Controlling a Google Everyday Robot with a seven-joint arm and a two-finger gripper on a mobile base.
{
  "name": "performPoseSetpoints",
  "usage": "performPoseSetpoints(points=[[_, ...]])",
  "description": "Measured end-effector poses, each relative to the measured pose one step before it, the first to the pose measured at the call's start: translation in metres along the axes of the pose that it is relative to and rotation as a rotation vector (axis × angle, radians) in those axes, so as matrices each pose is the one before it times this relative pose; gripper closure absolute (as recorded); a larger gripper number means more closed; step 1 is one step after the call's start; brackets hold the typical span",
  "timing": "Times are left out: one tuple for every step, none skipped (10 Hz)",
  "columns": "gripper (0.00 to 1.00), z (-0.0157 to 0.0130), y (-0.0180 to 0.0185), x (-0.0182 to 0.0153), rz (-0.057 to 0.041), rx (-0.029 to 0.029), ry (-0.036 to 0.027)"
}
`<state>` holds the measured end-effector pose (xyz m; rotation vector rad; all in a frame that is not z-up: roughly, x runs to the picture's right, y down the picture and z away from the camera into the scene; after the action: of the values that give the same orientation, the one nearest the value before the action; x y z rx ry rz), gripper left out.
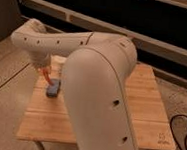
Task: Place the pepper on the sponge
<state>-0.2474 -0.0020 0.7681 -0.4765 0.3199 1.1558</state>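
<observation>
- In the camera view, the robot's white arm (100, 70) filled the middle of the frame, its thick elbow in the foreground and its forearm reaching to the left over a wooden table (144, 105).
- The gripper (42, 65) hung below the wrist at the far left of the arm, above the table's left part; it gripped the pepper, but how wide it stood could not be told.
- The pepper (45, 76), a slender red-orange streak, hung from the gripper, slanting down towards the right, with its lower end at the far-left edge of the sponge (53, 87).
- Whether the pepper touched the sponge could not be told.
- The sponge lay flat on the table's left part, blue-grey, just beside the arm's big elbow segment.
- A black cable (184, 132) looped on the speckled floor (5, 85) to the right of the table.
</observation>
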Motion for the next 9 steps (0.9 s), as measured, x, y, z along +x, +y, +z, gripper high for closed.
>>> performPoseSetpoints(points=[[1.0,0.00986,0.00153,-0.00047,0.00553,-0.00126,0.02324],[1.0,0.01053,-0.00037,0.00061,0.01025,-0.00073,0.02737],[1.0,0.00808,0.00016,-0.00055,0.01065,-0.00347,0.019],[1.0,0.0075,0.00217,-0.00046,0.01256,-0.01091,0.01823],[1.0,0.00485,0.00208,-0.00029,0.0118,-0.0118,0.01108],[1.0,0.00705,0.00074,-0.00018,0.02265,-0.01362,0.01292],[1.0,0.00394,-0.00002,0.0008,0.01135,-0.00524,0.00862],[1.0,0.00547,-0.0007,0.00177,0.01459,-0.00642,0.00992],[1.0,0.00838,-0.00377,0.00424,0.02068,-0.0009,0.01807]])
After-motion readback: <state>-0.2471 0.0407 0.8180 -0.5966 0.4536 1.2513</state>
